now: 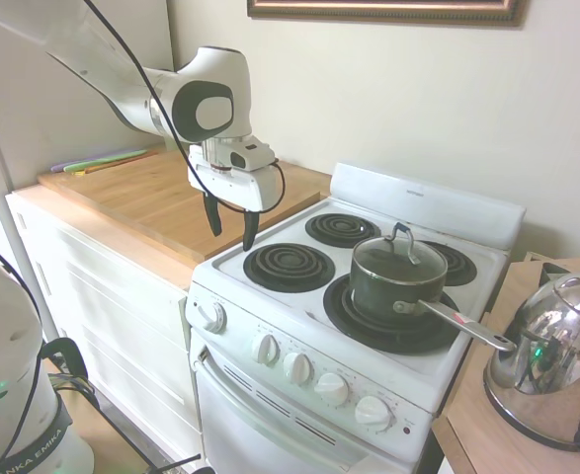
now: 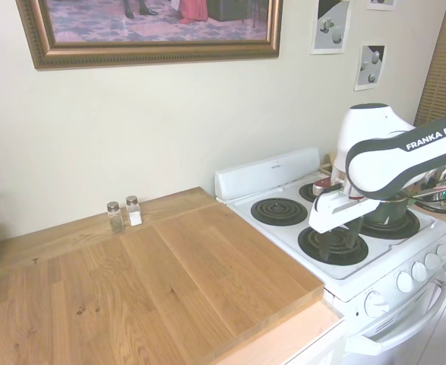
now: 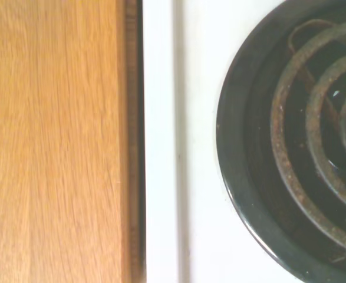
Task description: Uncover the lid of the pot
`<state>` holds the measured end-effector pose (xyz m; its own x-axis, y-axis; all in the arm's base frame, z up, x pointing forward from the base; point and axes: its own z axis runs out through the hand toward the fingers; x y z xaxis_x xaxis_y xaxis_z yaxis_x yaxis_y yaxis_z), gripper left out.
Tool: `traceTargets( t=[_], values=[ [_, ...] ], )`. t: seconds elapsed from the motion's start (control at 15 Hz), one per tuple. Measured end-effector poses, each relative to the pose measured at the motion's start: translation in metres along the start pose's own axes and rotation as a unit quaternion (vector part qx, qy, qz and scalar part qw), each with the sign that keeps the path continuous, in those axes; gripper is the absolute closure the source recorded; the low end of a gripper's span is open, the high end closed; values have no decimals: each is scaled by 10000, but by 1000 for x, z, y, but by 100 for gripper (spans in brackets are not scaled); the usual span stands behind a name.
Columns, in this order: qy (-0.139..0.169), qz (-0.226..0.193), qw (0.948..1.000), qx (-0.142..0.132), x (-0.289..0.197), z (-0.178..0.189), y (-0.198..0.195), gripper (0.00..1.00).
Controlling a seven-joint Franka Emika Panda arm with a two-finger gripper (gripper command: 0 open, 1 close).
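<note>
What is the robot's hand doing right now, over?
Hand open, empty, hanging over the stove's edge by the wooden counter. Lid on the pot, front burner, untouched. Nothing between hand and lid.

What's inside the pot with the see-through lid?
The lid sits on the pot, which stands on a front burner. The glass shows only glare and dark pot wall, so whether anything is inside cannot be told. The pincer hangs open, away from it.
</note>
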<state>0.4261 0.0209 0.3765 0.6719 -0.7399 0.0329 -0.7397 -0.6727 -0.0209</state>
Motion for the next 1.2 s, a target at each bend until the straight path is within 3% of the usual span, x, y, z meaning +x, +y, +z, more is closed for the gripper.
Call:
traceTargets(
  t=[0.33, 0.6, 0.93, 1.07, 1.2],
  values=[
    [57, 32, 9999, 121, 9, -12, 11, 0],
    [305, 190, 9982, 481, 29, -57, 63, 0],
    [1043, 49, 9903, 915, 99, -123, 172, 0],
    [1399, -135, 9860, 901, 129, -137, 199, 0],
    [1547, -470, 9840, 745, 160, -134, 212, 0]
  ],
)
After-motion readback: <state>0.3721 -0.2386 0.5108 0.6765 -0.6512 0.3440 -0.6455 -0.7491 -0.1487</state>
